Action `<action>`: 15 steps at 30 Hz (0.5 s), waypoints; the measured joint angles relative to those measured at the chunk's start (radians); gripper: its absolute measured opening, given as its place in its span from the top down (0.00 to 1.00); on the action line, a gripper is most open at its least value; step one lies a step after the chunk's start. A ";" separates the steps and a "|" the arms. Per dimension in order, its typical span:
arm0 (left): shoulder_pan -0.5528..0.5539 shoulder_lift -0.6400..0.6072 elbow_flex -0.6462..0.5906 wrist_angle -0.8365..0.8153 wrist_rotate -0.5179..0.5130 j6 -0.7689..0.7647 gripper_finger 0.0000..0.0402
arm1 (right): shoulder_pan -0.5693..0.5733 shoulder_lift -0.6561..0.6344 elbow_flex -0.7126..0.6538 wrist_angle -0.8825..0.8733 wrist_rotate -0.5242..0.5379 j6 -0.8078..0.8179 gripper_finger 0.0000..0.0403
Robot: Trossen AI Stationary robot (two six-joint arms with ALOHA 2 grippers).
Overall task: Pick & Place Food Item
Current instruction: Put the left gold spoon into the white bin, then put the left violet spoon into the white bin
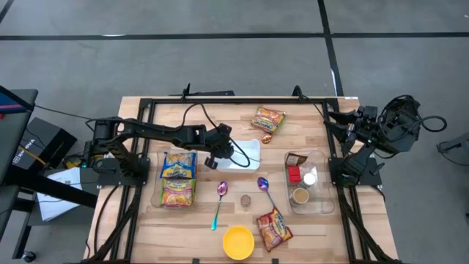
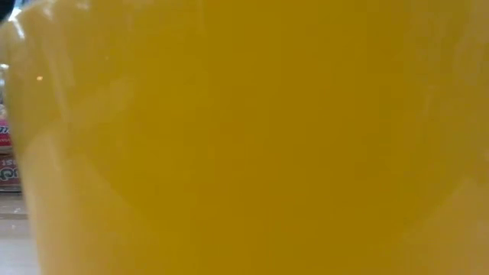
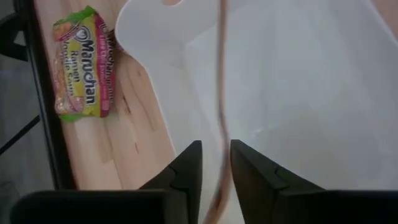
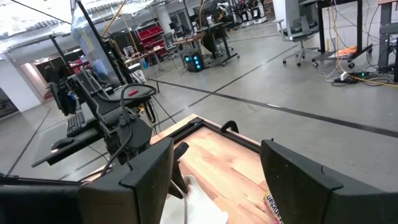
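Observation:
My left gripper (image 1: 218,154) (image 3: 216,146) hangs over the left end of a white open container at the table's middle. Its fingers stand a narrow gap apart, with a thin brownish strand (image 3: 222,93) running through the gap. A ramen packet (image 1: 268,119) (image 3: 84,62) lies flat on the wood beyond the container. Two more packets (image 1: 178,180) lie in a clear tray on the left. Another packet (image 1: 273,229) lies near the front. My right gripper (image 1: 350,125) (image 4: 217,149) waits open and raised at the table's right edge, holding nothing. My left gripper has the thin strand (image 3: 219,134) passing between its fingers from above. I cannot tell whether the fingers touch it, or whether they touch the white container below.
A yellow bowl (image 1: 238,242) (image 2: 244,137) at the front edge fills the low view. Two spoons (image 1: 220,202) (image 1: 265,189) and a small cup (image 1: 246,199) lie in front of the container. A clear tray (image 1: 326,205) with small items stands at the right.

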State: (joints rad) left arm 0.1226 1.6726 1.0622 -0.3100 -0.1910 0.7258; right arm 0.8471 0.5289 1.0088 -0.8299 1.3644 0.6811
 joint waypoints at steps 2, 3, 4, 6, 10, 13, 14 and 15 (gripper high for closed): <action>0.000 0.000 0.000 0.006 -0.004 0.000 0.78 | 0.000 0.000 0.000 0.000 -0.001 0.000 0.42; 0.000 -0.001 0.000 0.006 -0.004 0.000 0.77 | 0.000 0.000 0.000 0.000 -0.001 0.000 0.42; 0.000 -0.001 0.000 0.006 -0.004 0.000 0.75 | 0.000 0.000 0.000 0.000 -0.002 0.000 0.42; 0.000 -0.001 0.000 0.005 -0.004 0.000 0.72 | 0.000 0.000 0.000 0.000 -0.002 0.000 0.42; 0.000 -0.001 0.000 0.009 -0.005 0.000 0.68 | 0.000 0.000 0.000 0.000 -0.002 0.000 0.42; -0.005 -0.002 0.000 0.026 -0.012 0.000 0.66 | 0.000 0.000 0.000 0.000 -0.002 0.000 0.42; -0.008 -0.002 0.000 0.034 -0.019 0.000 0.65 | 0.000 0.000 0.000 0.000 -0.002 0.000 0.42; -0.013 -0.002 0.000 0.042 -0.026 0.000 0.64 | 0.000 0.000 0.000 0.000 -0.002 0.000 0.42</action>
State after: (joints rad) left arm 0.1098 1.6711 1.0626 -0.2678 -0.2174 0.7254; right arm 0.8473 0.5289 1.0092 -0.8295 1.3624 0.6815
